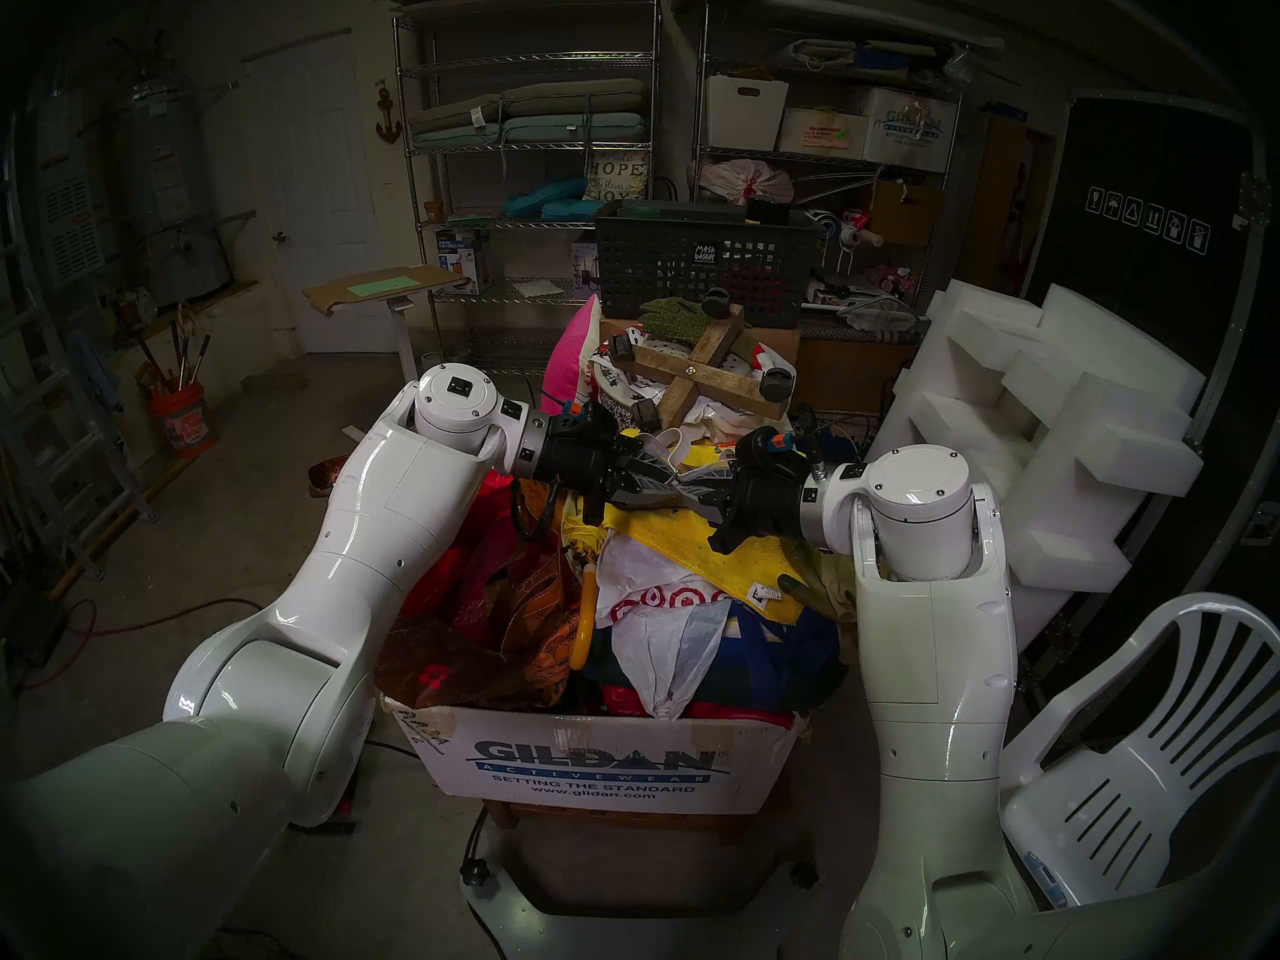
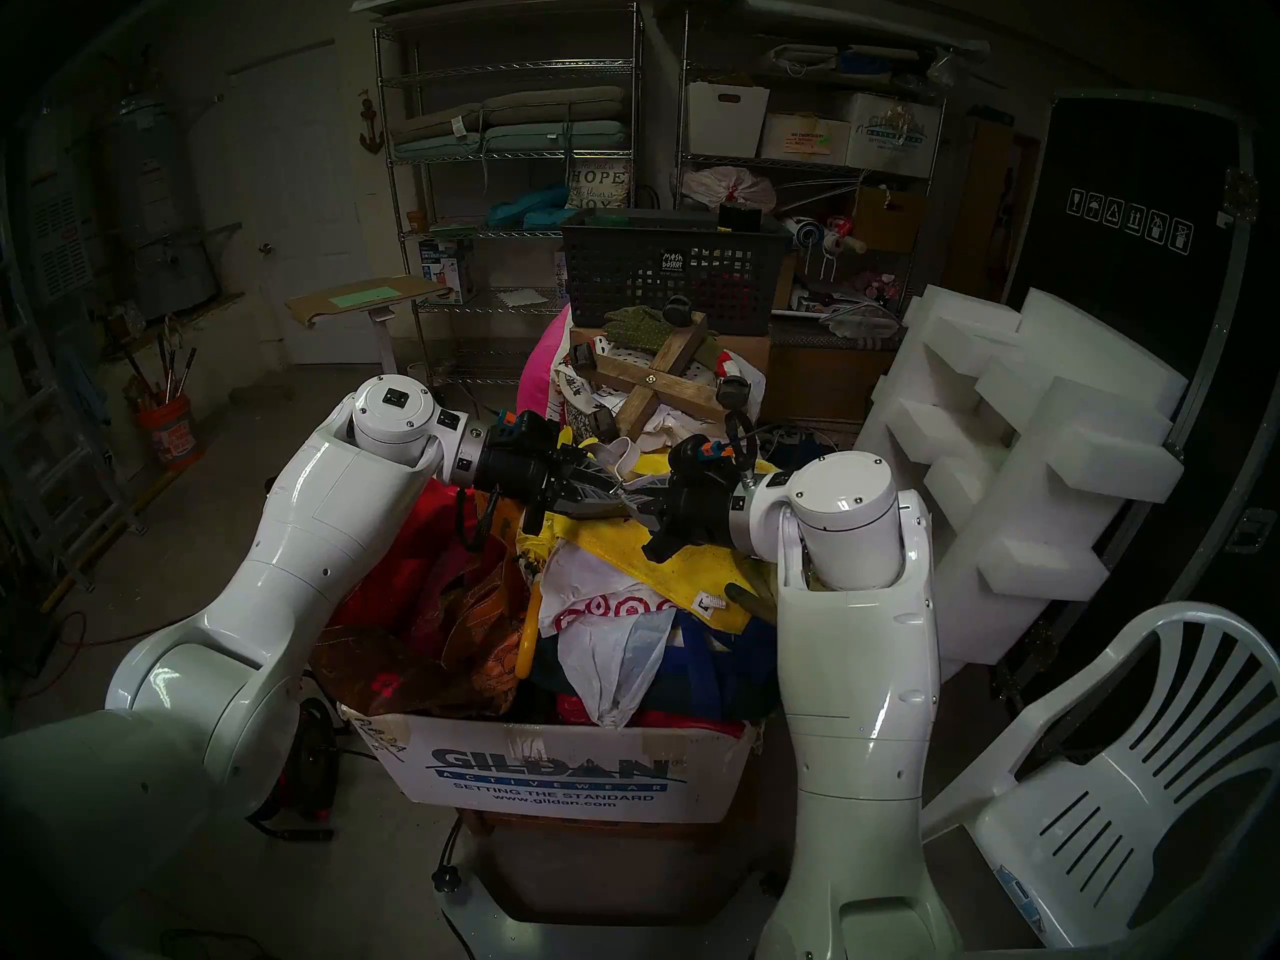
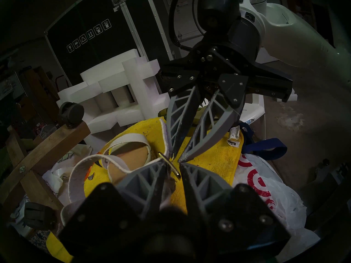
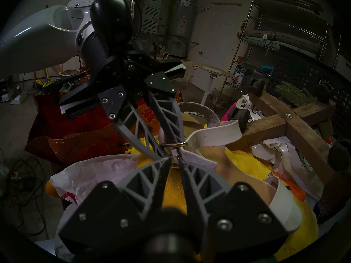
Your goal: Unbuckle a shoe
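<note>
The shoe (image 3: 131,154), a cream-white strappy sandal with a tan footbed, lies on a yellow towel (image 3: 212,158) on top of a heaped box. My two grippers meet tip to tip at its small metal buckle (image 4: 175,144). The left gripper (image 3: 173,164) is shut on the strap right at the buckle (image 3: 170,164). The right gripper (image 4: 174,159) comes from the opposite side, its tips part open at the buckle. The punched strap (image 4: 216,133) curves off to the right. In the head view the left gripper (image 1: 658,480) and the right gripper (image 1: 703,489) hide the buckle.
The pile fills a Gildan cardboard box (image 1: 596,764) with bags and cloth. Just behind the shoe lies a wooden cross with casters (image 1: 699,377), with green gloves (image 1: 672,311) and a black basket (image 1: 699,259) beyond. White foam blocks (image 1: 1039,418) and a plastic chair (image 1: 1143,730) stand on the right.
</note>
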